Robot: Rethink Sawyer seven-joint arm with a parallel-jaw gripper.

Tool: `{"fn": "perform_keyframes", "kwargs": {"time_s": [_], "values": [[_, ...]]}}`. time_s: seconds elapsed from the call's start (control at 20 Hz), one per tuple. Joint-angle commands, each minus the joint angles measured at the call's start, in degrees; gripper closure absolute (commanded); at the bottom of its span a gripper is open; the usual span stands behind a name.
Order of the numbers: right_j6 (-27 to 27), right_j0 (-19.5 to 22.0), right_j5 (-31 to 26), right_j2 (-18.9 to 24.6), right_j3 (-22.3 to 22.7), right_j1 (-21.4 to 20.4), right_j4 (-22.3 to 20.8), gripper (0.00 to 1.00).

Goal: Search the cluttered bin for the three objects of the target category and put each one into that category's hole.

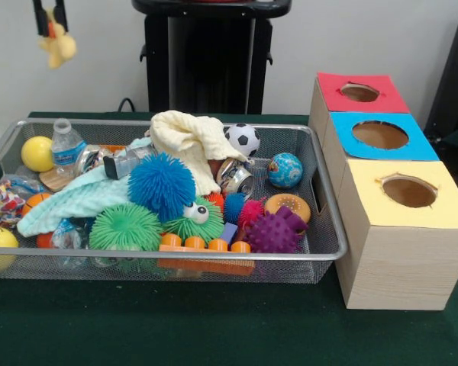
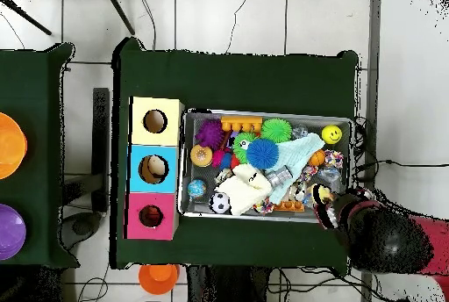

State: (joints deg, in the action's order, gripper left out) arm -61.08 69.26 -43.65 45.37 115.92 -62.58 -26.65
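Observation:
My gripper hangs high above the bin's far left corner in the front view, shut on a yellow duck-like toy that dangles below its black fingers. In the overhead view the gripper is over the bin's lower right corner. The wire mesh bin is full of clutter; it also shows in the overhead view. The hole in the red top is at the far end of the wooden box and shows from above too. No tiger figure or tan plush animal shows.
The blue-topped hole and the yellow-topped hole are nearer the camera. In the bin lie a blue spiky ball, a green googly-eyed ball, a cream cloth, a soccer ball and a water bottle.

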Motion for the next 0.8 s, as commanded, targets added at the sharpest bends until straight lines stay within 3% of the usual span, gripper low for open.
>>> {"fn": "perform_keyframes", "kwargs": {"time_s": [0.05,0.5,0.8], "values": [[-1.45,-5.52,-0.93,3.37,8.71,-6.53,5.54,1.0],[-6.11,-12.86,-0.05,-0.5,11.11,-11.32,11.8,1.0],[-10.64,-18.6,2.42,-2.71,11.29,-10.71,14.22,1.0]]}}
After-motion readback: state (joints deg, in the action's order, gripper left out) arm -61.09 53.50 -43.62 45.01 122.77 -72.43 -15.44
